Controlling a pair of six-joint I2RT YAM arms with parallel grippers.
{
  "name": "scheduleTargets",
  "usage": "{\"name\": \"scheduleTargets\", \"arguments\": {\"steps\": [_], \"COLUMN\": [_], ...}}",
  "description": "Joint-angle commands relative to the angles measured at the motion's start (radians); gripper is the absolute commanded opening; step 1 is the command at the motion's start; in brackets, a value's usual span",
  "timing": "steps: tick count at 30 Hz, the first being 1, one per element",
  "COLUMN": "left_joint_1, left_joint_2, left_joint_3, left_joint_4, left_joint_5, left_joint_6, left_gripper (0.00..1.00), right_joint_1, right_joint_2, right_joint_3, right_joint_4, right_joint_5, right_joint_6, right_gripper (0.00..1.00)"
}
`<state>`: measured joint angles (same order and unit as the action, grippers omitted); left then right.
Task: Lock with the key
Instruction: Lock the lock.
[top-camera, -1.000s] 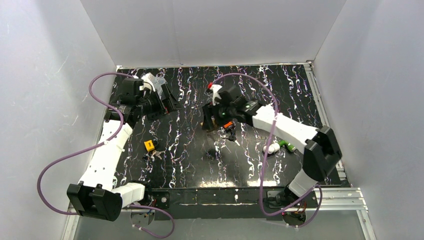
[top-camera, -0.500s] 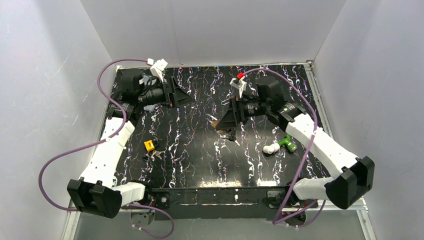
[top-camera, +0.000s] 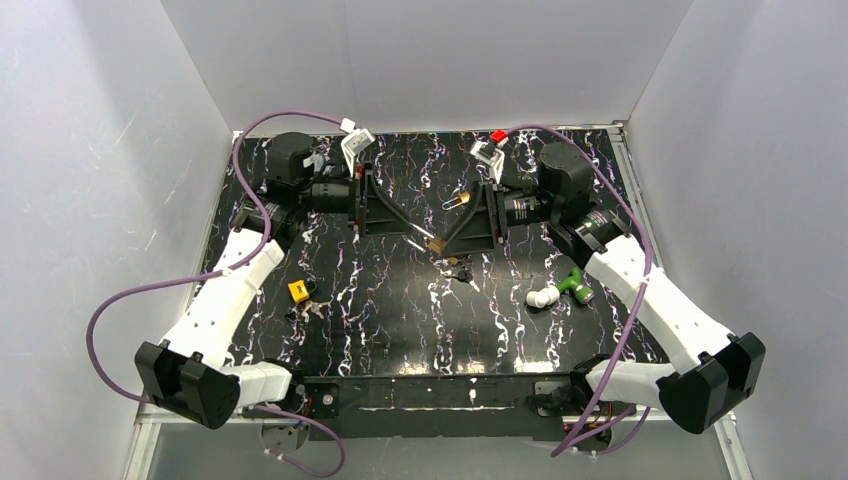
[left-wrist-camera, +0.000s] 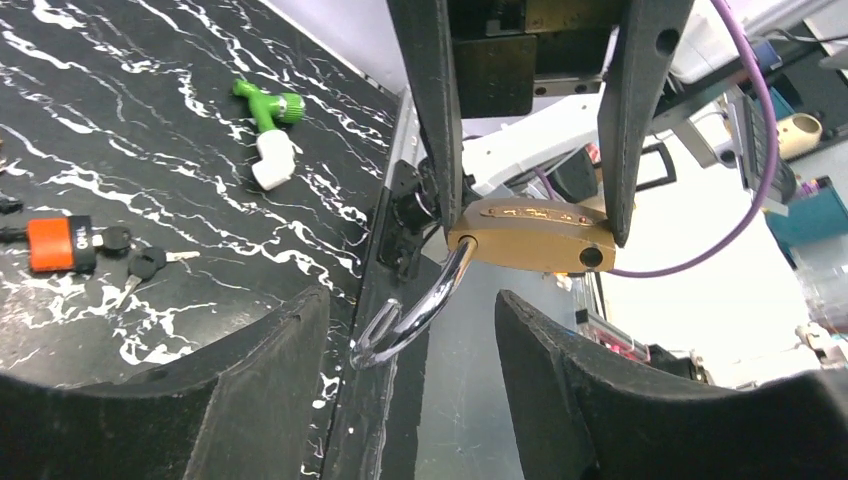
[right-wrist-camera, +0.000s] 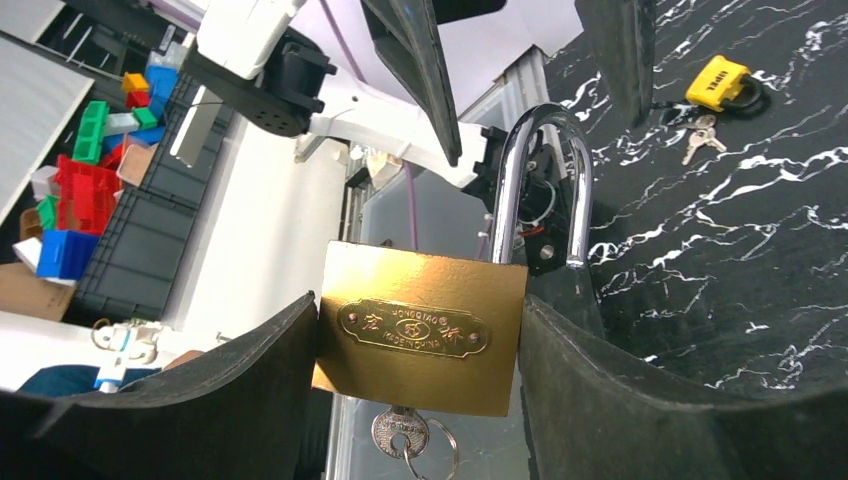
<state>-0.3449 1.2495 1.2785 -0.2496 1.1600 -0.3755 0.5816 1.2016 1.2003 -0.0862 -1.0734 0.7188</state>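
- Padlock (right-wrist-camera: 420, 340) hung above the tabletop (top-camera: 400, 330), its brass body clamped in my right gripper (right-wrist-camera: 420, 300), key (right-wrist-camera: 398, 435) in its base.
- My left gripper (left-wrist-camera: 412, 300) faced it, jaws partly open either side of the shackle (left-wrist-camera: 432, 294), no grip that I could see.

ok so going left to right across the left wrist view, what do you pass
orange padlock → keys → green-white fitting → brass padlock
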Motion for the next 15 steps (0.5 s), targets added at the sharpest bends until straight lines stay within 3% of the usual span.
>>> {"name": "scheduleTargets", "arguments": {"steps": [1,9,15], "left_joint_1": [-0.025,-0.050,-0.063], "left_joint_2": [-0.022,-0.029,-0.027], "left_joint_3": [0.036,0.039,0.056], "left_joint_4": [0.017,-0.019,-0.076], "left_joint_5": [0.082,0.086,0.072], "left_joint_6": [0.019,0.031,0.055], "left_gripper": [0.59,0.48,0.29], "right_joint_1": [-0.007,-0.010,-0.011], "right_joint_2": [-0.050,-0.053,-0.051], "right_joint_3": [0.055,0.072,0.077], "right_joint_4": [0.146,0.150,0.140], "right_joint_5": [-0.070,-0.067,-0.056], "right_joint_6": [0.069,0.077,0.065], "right_gripper": [0.18,0.18,0.17]}}
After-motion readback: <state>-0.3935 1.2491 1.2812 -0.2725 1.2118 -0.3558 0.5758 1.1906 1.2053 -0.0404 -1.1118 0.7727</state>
